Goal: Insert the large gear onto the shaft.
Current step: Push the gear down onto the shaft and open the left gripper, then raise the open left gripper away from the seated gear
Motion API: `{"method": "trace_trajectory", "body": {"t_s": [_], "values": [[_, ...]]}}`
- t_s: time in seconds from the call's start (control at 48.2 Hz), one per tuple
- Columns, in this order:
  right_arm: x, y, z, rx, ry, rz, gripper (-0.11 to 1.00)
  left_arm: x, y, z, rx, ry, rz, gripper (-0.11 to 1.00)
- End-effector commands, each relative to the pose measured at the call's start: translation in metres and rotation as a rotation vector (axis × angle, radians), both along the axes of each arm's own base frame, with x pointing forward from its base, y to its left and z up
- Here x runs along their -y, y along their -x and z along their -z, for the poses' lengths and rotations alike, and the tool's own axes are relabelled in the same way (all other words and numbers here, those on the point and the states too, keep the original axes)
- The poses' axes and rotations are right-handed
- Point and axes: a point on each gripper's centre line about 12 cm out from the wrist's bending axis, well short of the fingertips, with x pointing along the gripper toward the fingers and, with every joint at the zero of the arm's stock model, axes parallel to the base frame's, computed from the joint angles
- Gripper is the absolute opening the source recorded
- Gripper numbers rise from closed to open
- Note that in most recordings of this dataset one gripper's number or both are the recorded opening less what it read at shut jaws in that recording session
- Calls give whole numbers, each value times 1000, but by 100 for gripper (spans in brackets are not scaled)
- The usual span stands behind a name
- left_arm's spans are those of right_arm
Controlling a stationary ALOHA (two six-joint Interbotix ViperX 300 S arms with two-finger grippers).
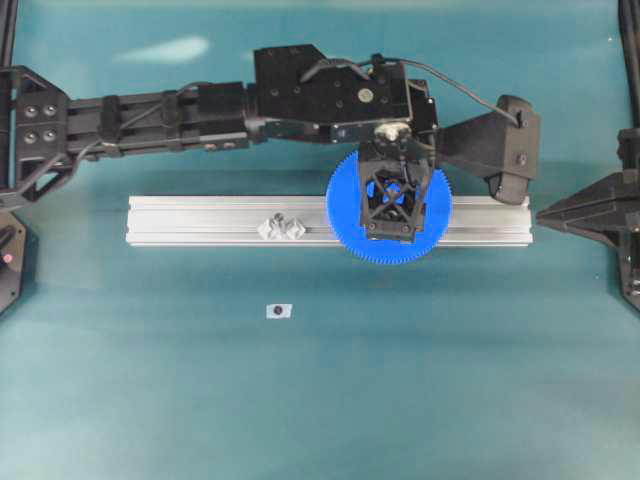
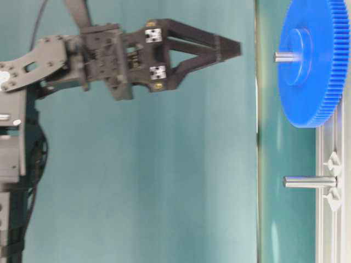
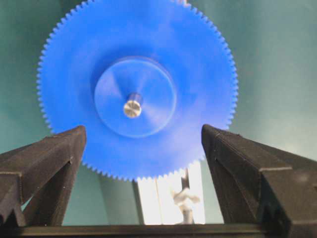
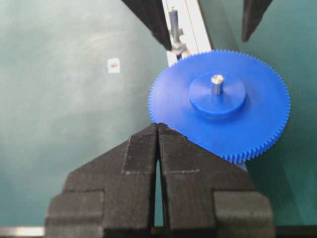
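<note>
You had the left gripper (image 3: 143,148) spread wide above, clear of the big flat bright-blue toothed plastic gear (image 4: 220,111), which sat threaded on a grey metal shaft (image 4: 217,84) on the silver aluminium rail (image 1: 200,220); right gripper (image 4: 157,144) pressed together.

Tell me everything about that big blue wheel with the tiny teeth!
The big flat bright-blue plastic gear has fine teeth all around its rim and a raised round hub in the middle. A small silvery metal pin pokes up through its centre hole, so it is already threaded on. It lies flat on the grey metal rail. The open left gripper hovers above without touching it.
</note>
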Motion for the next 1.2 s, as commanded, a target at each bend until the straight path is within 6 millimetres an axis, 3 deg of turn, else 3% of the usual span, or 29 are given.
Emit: {"method": "trace_trajectory", "body": {"t_s": [0.0,0.664,0.955,1.184], "values": [[0,-2,-3,5,-9,5,3,3,7,-36,72,-6,3,90],[0,-1,-4,14,-8,5,3,5,22,-61,179,-4,-22,86],[0,-1,-4,14,-8,5,3,7,31,-57,216,4,-44,86],[0,-1,-4,14,-10,5,3,8,25,-58,269,8,-53,86]]}}
